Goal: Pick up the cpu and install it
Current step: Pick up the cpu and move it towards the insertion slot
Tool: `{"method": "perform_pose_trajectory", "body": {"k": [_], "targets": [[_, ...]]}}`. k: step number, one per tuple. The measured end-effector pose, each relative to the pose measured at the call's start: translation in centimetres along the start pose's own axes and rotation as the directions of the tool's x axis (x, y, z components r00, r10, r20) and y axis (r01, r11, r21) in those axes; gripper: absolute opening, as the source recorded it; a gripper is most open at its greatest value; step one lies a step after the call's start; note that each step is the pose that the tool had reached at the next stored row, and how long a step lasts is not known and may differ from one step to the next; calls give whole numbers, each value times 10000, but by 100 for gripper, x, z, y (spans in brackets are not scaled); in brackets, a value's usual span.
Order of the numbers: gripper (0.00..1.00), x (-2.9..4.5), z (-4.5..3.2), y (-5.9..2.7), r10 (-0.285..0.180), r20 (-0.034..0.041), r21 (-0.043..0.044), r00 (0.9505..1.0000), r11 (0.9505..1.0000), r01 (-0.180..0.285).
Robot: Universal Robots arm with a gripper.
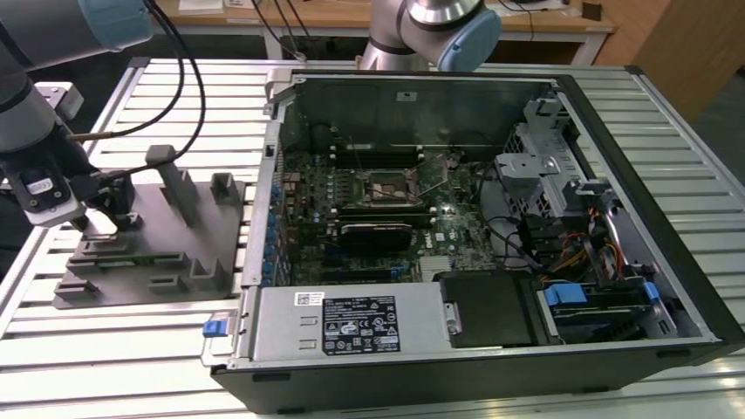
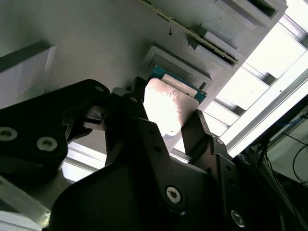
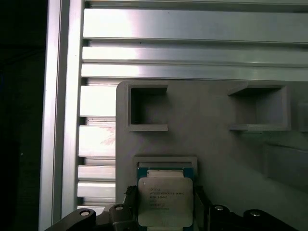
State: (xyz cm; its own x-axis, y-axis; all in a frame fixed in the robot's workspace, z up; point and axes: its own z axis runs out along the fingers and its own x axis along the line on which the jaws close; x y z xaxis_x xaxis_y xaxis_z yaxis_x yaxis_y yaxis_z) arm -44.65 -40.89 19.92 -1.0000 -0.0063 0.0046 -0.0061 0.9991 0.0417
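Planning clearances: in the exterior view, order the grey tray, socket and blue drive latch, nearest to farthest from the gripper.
1. grey tray, beneath the gripper, exterior view's left.
2. socket, mid-case.
3. blue drive latch, exterior view's right.

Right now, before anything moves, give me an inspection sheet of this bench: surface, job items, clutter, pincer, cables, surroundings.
Surface: slatted metal table, bearing an open computer case and a grey tray.
Job's things: cpu at a recess of the tray, silver top up; socket inside the case, well apart from it.
Clutter: a green memory module in a slot of the grey tray.
Pincer: pincer over the tray, shut on the cpu's opposite edges.
Cables: black cables hang beside the arm; coloured wires inside the case.
Surroundings: wooden desk beyond the table.
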Motion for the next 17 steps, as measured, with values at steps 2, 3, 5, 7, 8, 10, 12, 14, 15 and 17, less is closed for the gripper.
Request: {"method": "perform_pose_trajectory", "body": {"k": [2, 3, 5, 7, 8, 10, 12, 14, 15, 17], "targets": [[54, 0, -5, 1, 0, -1, 1, 10000, 10000, 0], [54, 0, -6, 1, 0, -1, 2, 10000, 10000, 0], [54, 0, -13, 4, 0, -2, 4, 10000, 10000, 0], [54, 0, -17, 5, 0, -2, 6, 10000, 10000, 0], [54, 0, -18, 6, 0, -2, 5, 10000, 10000, 0], [54, 0, -22, 8, 0, 0, 5, 10000, 10000, 0], [54, 0, -26, 9, 0, 0, 6, 10000, 10000, 0], [54, 0, -30, 10, 0, -1, 7, 10000, 10000, 0], [54, 0, -32, 11, 0, -1, 8, 10000, 10000, 0], [54, 0, -35, 12, 0, -2, 9, 10000, 10000, 0]]}}
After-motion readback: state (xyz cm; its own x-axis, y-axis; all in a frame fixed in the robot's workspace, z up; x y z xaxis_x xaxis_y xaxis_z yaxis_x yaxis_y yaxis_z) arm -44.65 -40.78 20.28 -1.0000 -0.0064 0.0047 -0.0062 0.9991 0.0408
